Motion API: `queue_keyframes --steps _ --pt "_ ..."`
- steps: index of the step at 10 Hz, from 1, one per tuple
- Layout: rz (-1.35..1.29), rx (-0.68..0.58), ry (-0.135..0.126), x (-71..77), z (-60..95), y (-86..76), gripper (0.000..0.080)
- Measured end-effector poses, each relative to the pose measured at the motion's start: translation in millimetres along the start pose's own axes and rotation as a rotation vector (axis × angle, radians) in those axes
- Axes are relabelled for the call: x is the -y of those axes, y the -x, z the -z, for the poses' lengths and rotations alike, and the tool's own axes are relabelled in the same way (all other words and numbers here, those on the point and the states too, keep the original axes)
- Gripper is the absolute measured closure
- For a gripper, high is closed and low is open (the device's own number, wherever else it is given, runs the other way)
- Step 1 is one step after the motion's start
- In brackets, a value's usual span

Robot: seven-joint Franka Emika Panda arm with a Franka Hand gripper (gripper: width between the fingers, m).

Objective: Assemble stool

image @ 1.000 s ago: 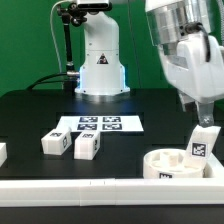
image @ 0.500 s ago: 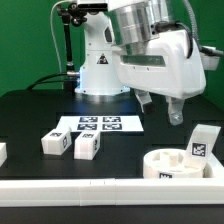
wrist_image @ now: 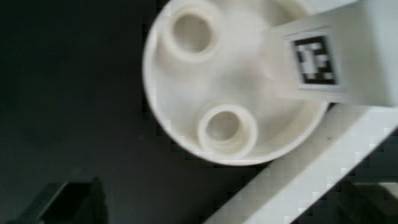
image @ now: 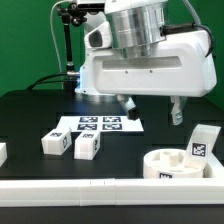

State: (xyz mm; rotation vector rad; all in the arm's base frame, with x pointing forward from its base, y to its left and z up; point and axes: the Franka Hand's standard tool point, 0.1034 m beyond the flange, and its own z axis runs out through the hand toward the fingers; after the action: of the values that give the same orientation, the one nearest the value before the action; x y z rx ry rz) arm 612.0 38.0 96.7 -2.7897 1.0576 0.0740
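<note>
The gripper (image: 153,114) hangs released and empty above the seat (image: 152,160); for a loose leg block (image: 87,147), off to its side, it should descend squarely, straddling it

Green backdrop (image: 30,40) behind, lit evenly. Matte black table (image: 30,115) with a white rail (image: 60,185) along the near edge. Marker board (image: 95,125) mid-table; black stand (image: 68,45) far back, on the exterior view's left.
</note>
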Motion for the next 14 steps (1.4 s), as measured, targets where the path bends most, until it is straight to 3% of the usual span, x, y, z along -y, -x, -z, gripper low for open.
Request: queue_keyframes --steps 2,7,8,11,13,14 --pt "0.187 -0.012 0.030 -8.5 -0.4 -4.8 0.0151" --pt "0.365 -0.008 0.037 -11.7 -1.2 -6.1 0.0151" --pt "0.385 -0.006 0.081 -28.4 -5.0 -11.6 0.0151" --pt "0.441 -0.034 0.084 -84.5 -9.3 -41.5 0.0151" --pt "0.462 -0.030 0.087 -102.4 -9.2 -52.2 0.0151" --pt "0.453 -0.031 0.087 -102.7 -9.1 -52.5 0.0151"
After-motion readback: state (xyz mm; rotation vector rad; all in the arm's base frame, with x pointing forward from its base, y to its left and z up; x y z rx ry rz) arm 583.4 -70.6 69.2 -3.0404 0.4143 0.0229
